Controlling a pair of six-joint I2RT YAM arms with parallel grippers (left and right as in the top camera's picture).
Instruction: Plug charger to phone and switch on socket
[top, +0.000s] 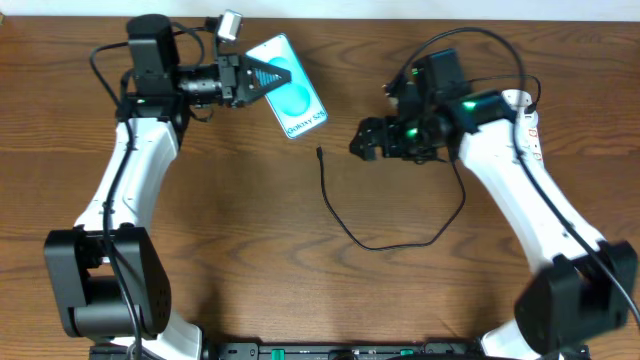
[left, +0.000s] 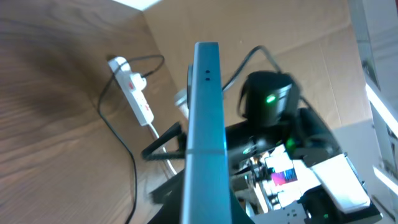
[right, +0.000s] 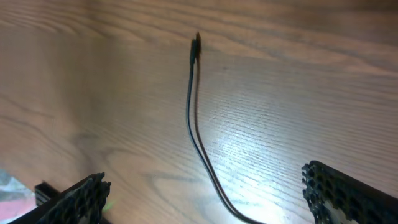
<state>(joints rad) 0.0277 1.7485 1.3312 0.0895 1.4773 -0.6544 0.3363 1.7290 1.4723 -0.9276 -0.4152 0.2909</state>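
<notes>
**Phone braced, plug not yet picked up**

Overhead: the left claw (top: 245, 78) pinches the phone (top: 293, 100), its free end facing the charger (top: 345, 225) on the table (top: 240, 230).
Left wrist: the socket (left: 134, 87) lies beyond.
Right wrist: the right claw (right: 205, 193) is spread above the charger's tip, probably to grasp it.

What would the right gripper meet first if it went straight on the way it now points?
Probably the charger, whose cable runs between the open fingers in the wrist view, plug tip farther ahead; depth is unclear, so it may reach the table first.
</notes>
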